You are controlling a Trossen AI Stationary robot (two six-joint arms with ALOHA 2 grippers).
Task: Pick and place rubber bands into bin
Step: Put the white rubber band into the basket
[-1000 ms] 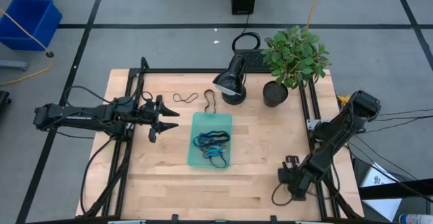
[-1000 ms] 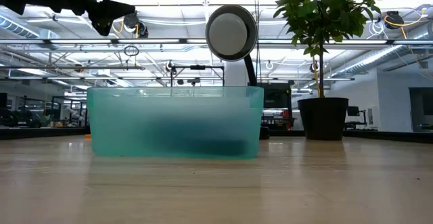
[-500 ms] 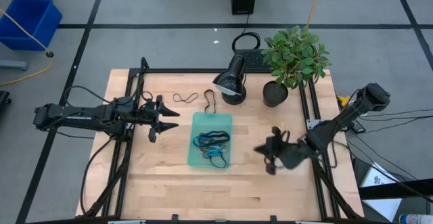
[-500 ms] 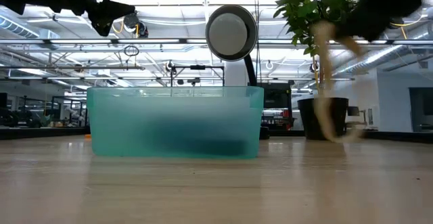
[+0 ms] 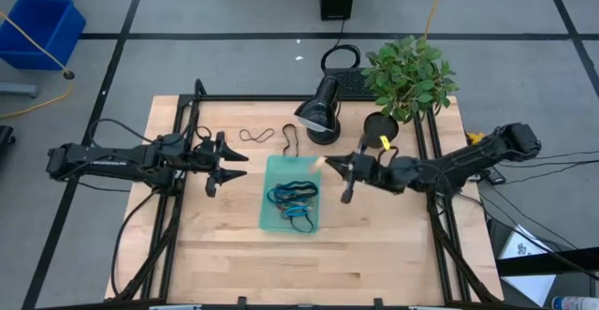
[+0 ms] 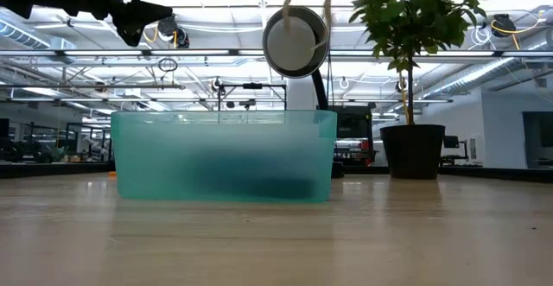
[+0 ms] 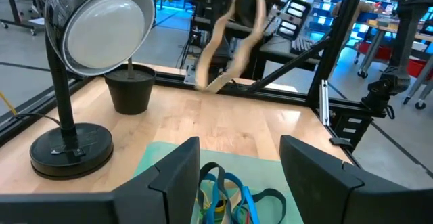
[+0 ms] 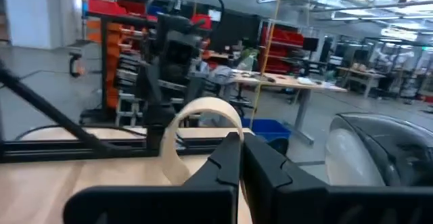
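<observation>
The teal bin (image 5: 278, 169) lies mid-table and holds several blue, green and orange rubber bands (image 5: 293, 198); it also shows in the low view (image 6: 223, 156). Two black rubber bands (image 5: 255, 134) (image 5: 290, 140) lie flat on the wood beyond it. My right gripper (image 5: 342, 171) is shut on a tan rubber band (image 7: 229, 45), high beside the bin's far right corner. My left gripper (image 5: 234, 164) is open and empty, left of the bin. My right gripper pinches the tan rubber band (image 8: 177, 162) between its two shut fingers (image 8: 226, 160). The fingers lie about level and come from the table's right. The band is lifted clear of the table; its loop (image 6: 327, 14) hangs slack below the gripper.
A black desk lamp (image 5: 318, 113) and a potted plant (image 5: 404, 83) stand at the table's far edge, right of the black bands. Black frame rails (image 5: 432, 174) run along the table's left and right sides. A blue tub (image 5: 39, 29) is on the floor far left.
My right gripper has swept from the table's near right corner up and toward the far left, to beside the bin's far right corner. It has carried the tan rubber band along, swinging below it. My left gripper has kept still.
</observation>
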